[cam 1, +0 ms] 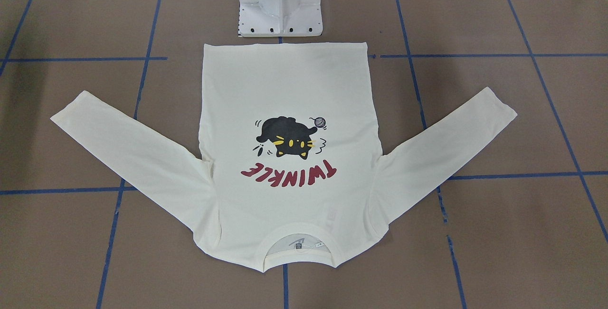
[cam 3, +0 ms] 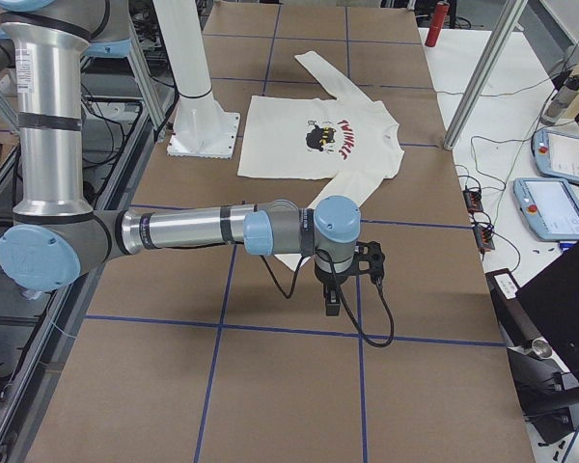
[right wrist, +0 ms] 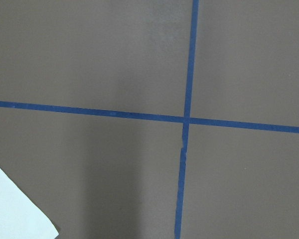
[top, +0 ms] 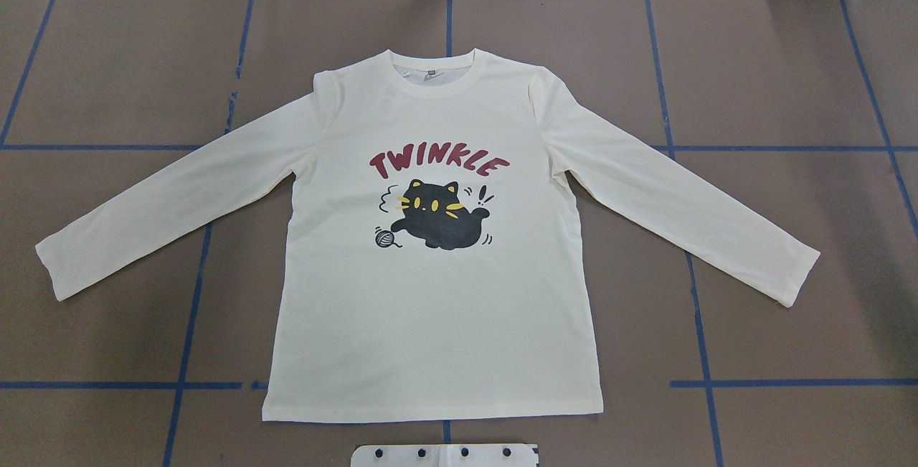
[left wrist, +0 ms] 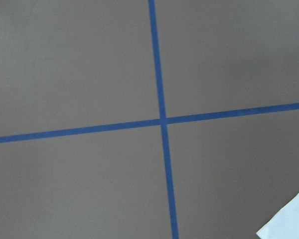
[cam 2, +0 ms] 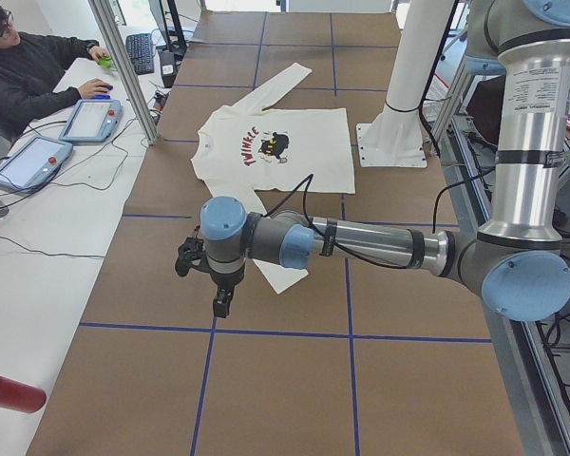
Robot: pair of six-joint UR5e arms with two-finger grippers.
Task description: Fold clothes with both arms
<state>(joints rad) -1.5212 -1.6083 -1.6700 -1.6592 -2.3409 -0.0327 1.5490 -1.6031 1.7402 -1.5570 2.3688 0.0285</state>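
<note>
Overhead exterior: cream long-sleeved T-shirt (top: 430,323) lies flat, print side up, in the middle of the table (top: 789,58). Collar (top: 432,74) at the far edge, hem (top: 430,415) toward the robot, just short of the white base block (cam 1: 280,5). Red TWINKLE lettering (top: 439,160) sits above the black cat (top: 439,224), with the yarn ball (top: 385,238) at the cat's lower left. Both sleeves are spread outward and angled toward the robot, left sleeve (top: 165,216) and right sleeve (top: 681,201), cuffs well apart from the body. Cloth looks smooth, no folds made. The table is covered in brown paper gridded with blue tape lines (top: 93,385). Exterior left: left arm (cam 2: 380,245) stretches out low over the table, left gripper (cam 2: 222,306) pointing down near the cuff end of the near sleeve, holding nothing that shows; spread of its claw cannot be told. Exterior right: right arm (cam 3: 183,230) mirrors this, right gripper (cam 3: 333,304) above the paper by the other cuff; its claw width cannot be told either. Each wrist camera shows a tape crossing and a pale corner of cloth (left wrist: 289,221) (right wrist: 15,204). A seated person (cam 2: 28,66) works at a side bench with teach pendants (cam 2: 90,121).
</note>
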